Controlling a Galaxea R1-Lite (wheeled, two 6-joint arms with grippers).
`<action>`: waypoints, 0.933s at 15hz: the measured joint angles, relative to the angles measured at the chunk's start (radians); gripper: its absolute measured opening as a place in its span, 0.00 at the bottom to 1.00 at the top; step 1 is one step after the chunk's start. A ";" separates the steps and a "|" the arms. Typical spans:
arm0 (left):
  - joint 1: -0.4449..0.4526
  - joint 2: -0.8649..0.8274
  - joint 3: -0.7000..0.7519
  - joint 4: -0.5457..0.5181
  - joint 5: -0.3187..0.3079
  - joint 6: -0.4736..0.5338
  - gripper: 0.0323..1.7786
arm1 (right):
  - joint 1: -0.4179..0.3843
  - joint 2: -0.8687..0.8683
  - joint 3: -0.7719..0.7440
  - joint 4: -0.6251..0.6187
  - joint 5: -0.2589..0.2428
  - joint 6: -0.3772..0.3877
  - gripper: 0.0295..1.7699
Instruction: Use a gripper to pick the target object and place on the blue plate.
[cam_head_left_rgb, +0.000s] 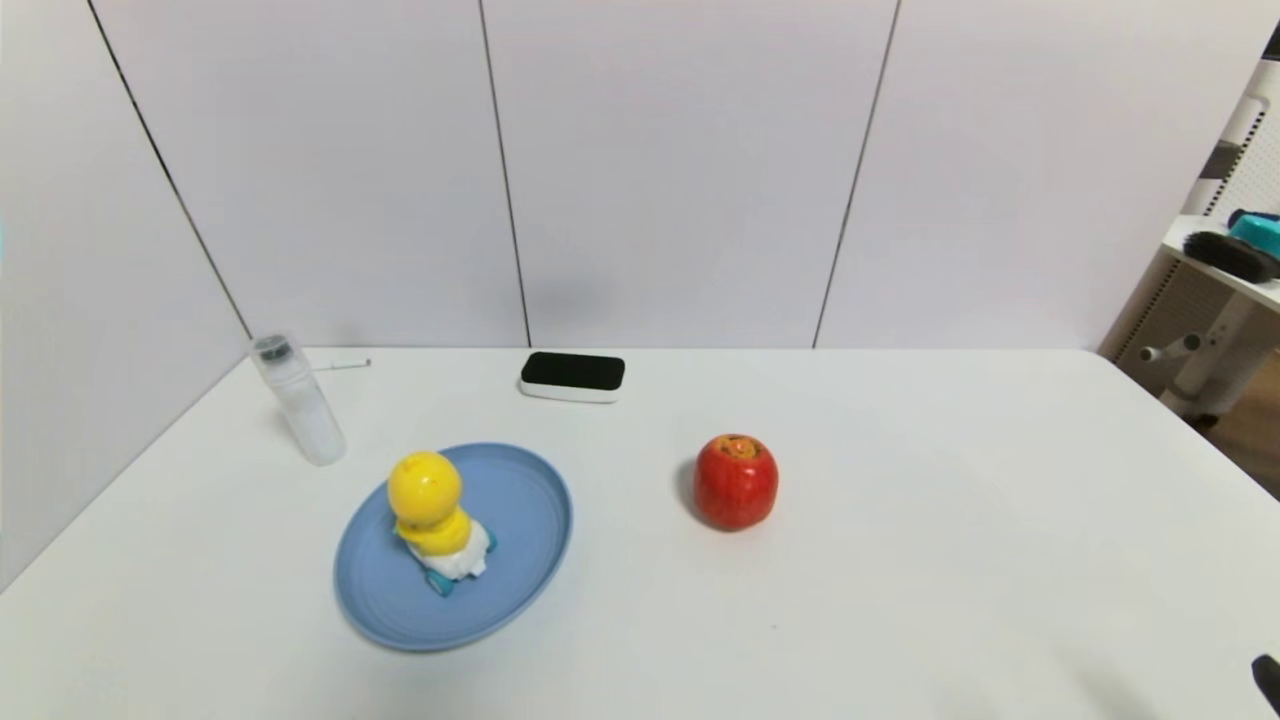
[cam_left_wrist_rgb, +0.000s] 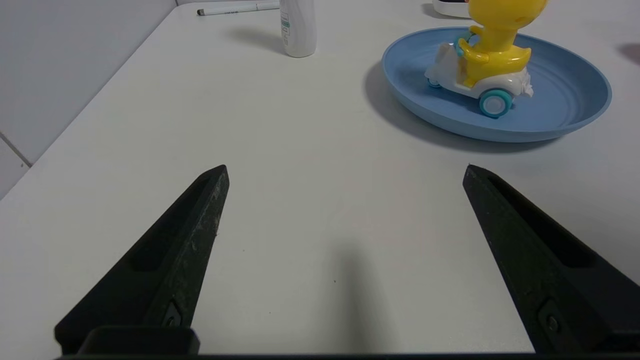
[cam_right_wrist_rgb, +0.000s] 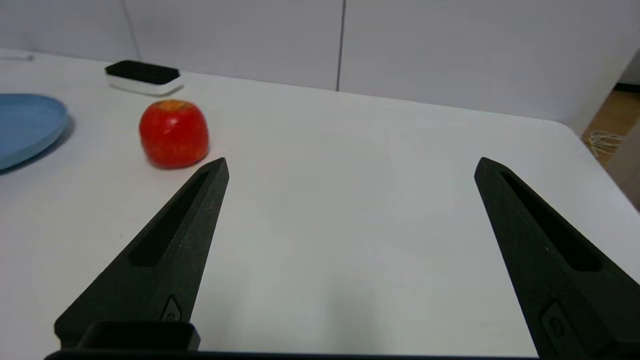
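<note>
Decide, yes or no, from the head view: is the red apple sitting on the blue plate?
No, the red apple stands on the bare table to the right of the blue plate.

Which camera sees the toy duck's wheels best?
The left wrist view: it sees the toy duck from the side, with a round teal wheel facing the camera. The head view looks down on the duck, so its yellow head hides part of the body and only bits of teal show. The right wrist view shows no duck.
</note>
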 joint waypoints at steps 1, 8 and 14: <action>0.000 0.000 0.000 0.000 0.000 0.000 0.95 | 0.013 -0.034 0.009 0.065 -0.004 -0.023 0.96; 0.000 0.000 0.000 0.000 0.000 0.000 0.95 | -0.062 -0.151 0.017 0.259 -0.056 -0.052 0.96; 0.000 0.000 0.000 0.000 0.000 0.000 0.95 | -0.066 -0.351 0.018 0.464 -0.092 -0.021 0.96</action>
